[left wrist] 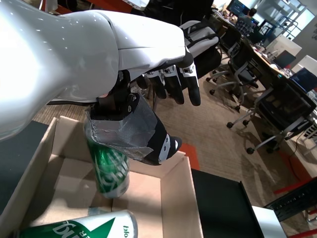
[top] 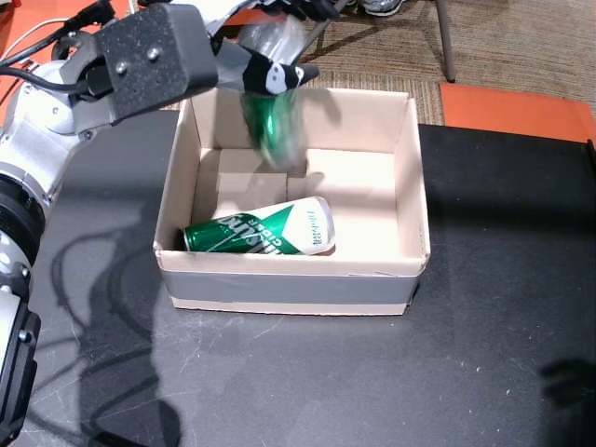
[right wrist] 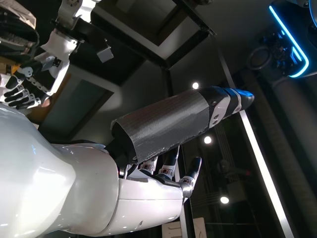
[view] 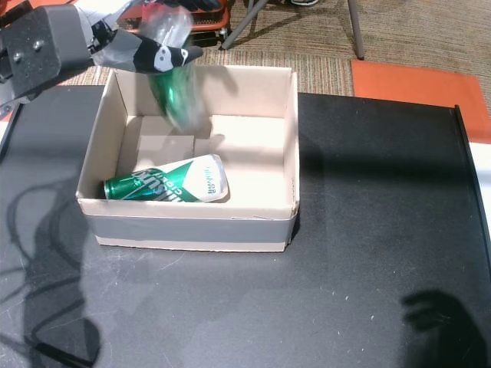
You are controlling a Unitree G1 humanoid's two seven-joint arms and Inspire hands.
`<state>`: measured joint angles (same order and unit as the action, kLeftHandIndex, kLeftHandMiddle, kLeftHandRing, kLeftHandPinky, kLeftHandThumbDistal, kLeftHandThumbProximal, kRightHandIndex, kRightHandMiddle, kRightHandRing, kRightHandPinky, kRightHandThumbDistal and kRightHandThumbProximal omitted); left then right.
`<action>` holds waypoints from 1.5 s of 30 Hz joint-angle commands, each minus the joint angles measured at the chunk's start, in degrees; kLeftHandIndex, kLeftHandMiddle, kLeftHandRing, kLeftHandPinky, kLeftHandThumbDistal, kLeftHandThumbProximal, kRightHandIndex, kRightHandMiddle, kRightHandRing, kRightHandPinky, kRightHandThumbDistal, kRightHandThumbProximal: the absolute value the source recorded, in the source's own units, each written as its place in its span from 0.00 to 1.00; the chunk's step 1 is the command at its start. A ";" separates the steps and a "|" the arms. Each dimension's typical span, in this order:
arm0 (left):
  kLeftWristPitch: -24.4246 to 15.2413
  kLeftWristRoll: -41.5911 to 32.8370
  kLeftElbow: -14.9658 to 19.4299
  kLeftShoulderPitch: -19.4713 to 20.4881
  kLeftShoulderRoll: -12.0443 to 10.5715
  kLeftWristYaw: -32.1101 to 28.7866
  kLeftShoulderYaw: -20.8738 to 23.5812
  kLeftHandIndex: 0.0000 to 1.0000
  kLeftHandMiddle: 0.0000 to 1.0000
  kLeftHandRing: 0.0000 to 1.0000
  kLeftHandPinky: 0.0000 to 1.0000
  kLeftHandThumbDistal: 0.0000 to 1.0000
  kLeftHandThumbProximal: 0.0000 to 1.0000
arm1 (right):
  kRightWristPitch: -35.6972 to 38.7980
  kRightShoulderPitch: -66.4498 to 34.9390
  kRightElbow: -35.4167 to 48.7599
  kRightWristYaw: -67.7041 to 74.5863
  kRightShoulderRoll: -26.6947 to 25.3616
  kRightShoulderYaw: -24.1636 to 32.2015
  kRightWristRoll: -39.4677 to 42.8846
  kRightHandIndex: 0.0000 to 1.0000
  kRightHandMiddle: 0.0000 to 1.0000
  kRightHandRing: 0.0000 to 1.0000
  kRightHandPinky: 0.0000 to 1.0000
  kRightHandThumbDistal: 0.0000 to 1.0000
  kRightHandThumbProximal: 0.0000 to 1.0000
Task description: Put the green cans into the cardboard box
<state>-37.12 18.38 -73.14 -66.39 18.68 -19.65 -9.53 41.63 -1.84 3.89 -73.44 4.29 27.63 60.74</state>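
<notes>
Two green cans, one lying can (top: 265,233) at lower left inside cardboard box (top: 400,177), blurred upright can (top: 273,126) beside left hand (top: 265,56) with fingers spread, right hand (right wrist: 163,176) fingers apart, empty

Counting what's showing up here: 2 green cans total, 1 lying on its side (top: 265,233) in the box and 1 hanging blurry (top: 272,121) above it. I'm seeing 1 cardboard box (top: 289,287), 1 black table (top: 494,307), and 2 robot hands, the left hand (left wrist: 148,84) and the right hand (right wrist: 163,168).
</notes>
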 commanded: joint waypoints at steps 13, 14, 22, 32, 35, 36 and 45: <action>-0.66 0.05 -0.23 0.36 0.31 1.10 0.02 0.78 0.72 0.67 0.64 0.69 0.00 | 0.26 0.39 -0.50 -0.45 1.16 -0.02 0.91 0.59 0.58 0.66 0.83 1.00 0.67; -0.63 0.08 -0.23 0.36 0.31 1.15 0.00 0.78 0.72 0.67 0.64 0.69 0.00 | 0.26 0.40 -0.58 -0.38 1.22 0.02 0.93 0.59 0.57 0.65 0.83 1.00 0.66; -1.42 0.13 -0.29 0.38 0.60 1.19 0.03 0.77 0.72 0.67 0.65 0.68 0.00 | -0.24 0.15 -0.41 0.43 1.18 -0.20 0.33 0.59 0.56 0.65 0.82 1.00 0.64; -4.86 -10.59 2.38 2.11 -1.02 -7.90 7.80 0.73 0.74 0.72 0.63 0.69 0.00 | -1.57 -0.58 -0.44 0.65 1.01 -0.76 -0.23 0.58 0.56 0.63 0.80 1.00 0.61; -8.06 -25.69 9.81 6.13 -4.50 -20.44 15.24 0.74 0.74 0.71 0.63 0.66 0.00 | -1.80 -0.60 -1.07 -0.04 1.14 -0.78 -0.07 0.59 0.57 0.63 0.81 1.00 0.54; -7.46 -32.12 14.16 8.14 -6.16 -25.72 17.40 0.75 0.75 0.71 0.63 0.64 0.00 | -1.93 -0.37 -1.58 -0.47 1.08 -0.74 0.16 0.59 0.57 0.63 0.81 1.00 0.54; -2.94 -59.75 56.46 32.32 -12.74 -41.62 21.61 0.68 0.69 0.70 0.68 0.78 0.11 | -0.14 0.75 -3.95 -0.55 1.64 -1.69 -1.53 0.57 0.58 0.63 0.79 1.00 0.66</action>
<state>-39.36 -38.10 -24.66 -39.84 6.28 -59.82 11.11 41.16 -1.15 0.92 -73.61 4.25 26.27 59.88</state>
